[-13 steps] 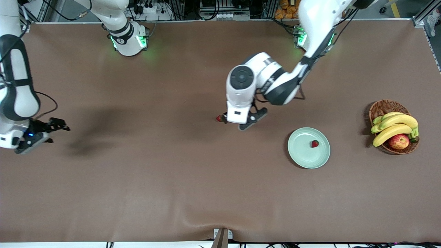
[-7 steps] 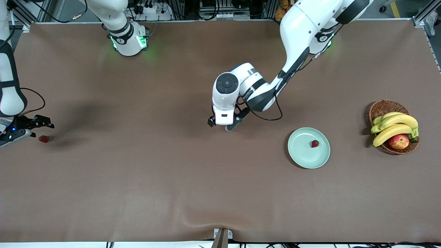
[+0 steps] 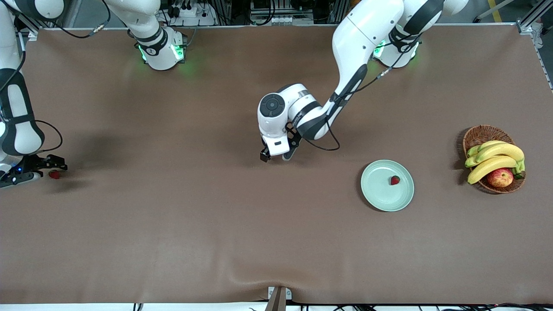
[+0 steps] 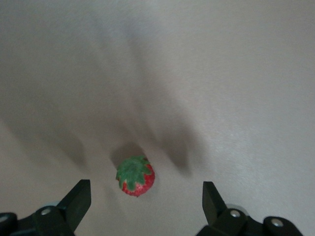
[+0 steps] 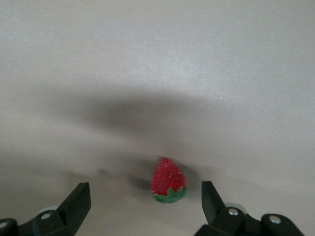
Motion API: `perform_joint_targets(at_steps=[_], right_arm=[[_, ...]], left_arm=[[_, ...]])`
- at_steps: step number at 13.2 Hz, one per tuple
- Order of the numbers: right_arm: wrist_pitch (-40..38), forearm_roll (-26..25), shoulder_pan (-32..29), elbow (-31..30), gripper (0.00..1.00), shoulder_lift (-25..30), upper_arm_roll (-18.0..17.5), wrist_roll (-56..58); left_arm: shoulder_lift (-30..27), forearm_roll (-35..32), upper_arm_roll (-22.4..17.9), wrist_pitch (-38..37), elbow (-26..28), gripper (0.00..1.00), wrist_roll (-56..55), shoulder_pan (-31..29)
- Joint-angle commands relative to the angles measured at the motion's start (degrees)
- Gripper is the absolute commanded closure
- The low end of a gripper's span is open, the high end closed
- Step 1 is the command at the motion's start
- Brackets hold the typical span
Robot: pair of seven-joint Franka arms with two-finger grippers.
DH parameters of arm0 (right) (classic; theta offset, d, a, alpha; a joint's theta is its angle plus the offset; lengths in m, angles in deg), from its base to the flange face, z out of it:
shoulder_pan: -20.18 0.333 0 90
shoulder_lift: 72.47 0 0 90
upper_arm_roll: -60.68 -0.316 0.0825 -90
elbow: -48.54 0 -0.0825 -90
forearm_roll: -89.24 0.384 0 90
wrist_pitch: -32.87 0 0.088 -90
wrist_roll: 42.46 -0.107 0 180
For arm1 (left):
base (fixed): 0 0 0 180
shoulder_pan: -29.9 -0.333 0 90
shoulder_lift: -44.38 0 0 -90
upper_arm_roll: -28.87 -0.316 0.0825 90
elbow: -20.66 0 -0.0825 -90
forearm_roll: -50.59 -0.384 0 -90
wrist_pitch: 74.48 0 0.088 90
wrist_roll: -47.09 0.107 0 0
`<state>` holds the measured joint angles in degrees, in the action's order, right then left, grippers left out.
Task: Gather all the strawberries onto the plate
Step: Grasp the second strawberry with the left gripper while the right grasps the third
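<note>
One strawberry (image 3: 395, 180) lies in the pale green plate (image 3: 375, 192). A second strawberry (image 4: 135, 176) lies on the brown table mid-way between the arms' ends; my left gripper (image 3: 275, 156) hovers over it and hides it in the front view. In the left wrist view that gripper (image 4: 146, 192) is open, the berry between its fingers and untouched. A third strawberry (image 3: 54, 174) lies near the right arm's end of the table. My right gripper (image 3: 44, 171) is right at it, open (image 5: 145, 192), with the berry (image 5: 169, 183) between its fingers, not gripped.
A brown wicker basket (image 3: 479, 134) with bananas (image 3: 494, 157) and a red-yellow apple (image 3: 500, 177) stands toward the left arm's end of the table, beside the plate. The brown mat has a wrinkle at its near edge (image 3: 259, 276).
The left gripper has shifted slightly toward the right arm's end and now covers the middle strawberry. The right gripper has drawn toward its table end, uncovering the strawberry there. Both stay open.
</note>
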<state>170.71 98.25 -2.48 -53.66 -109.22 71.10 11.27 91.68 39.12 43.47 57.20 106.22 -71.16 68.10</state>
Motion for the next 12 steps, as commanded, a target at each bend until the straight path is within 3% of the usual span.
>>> perform_joint_targets(at_steps=[1,4,7,8,9,12], right_arm=[[0.50,-1.10,-1.50,3.93,0.00,-3.15,0.12,-0.20],[0.59,-1.01,-1.69,4.55,0.00,-4.03,0.12,-0.11],[0.68,-1.01,-1.77,4.55,0.08,-4.12,0.12,-0.20],[0.68,-0.92,-1.69,4.55,0.16,-4.12,0.12,-0.20],[0.68,-0.92,-1.68,4.46,0.26,-4.12,0.12,-0.20],[0.68,-0.66,-1.68,4.55,0.69,-4.64,0.04,-0.20]], left_arm=[[0.78,0.13,-0.81,0.15,-1.28,0.02,-3.02,0.29],[0.95,0.04,-0.81,0.15,-0.93,0.10,-5.14,0.03],[1.04,0.57,-0.81,0.15,-0.93,0.19,-5.50,0.11],[1.13,0.57,-0.81,0.15,-1.01,0.31,-5.41,0.12],[1.22,0.66,-0.81,0.15,-0.93,0.34,-5.58,0.20],[1.92,0.74,-0.81,0.15,-1.01,0.46,-5.59,-0.06]])
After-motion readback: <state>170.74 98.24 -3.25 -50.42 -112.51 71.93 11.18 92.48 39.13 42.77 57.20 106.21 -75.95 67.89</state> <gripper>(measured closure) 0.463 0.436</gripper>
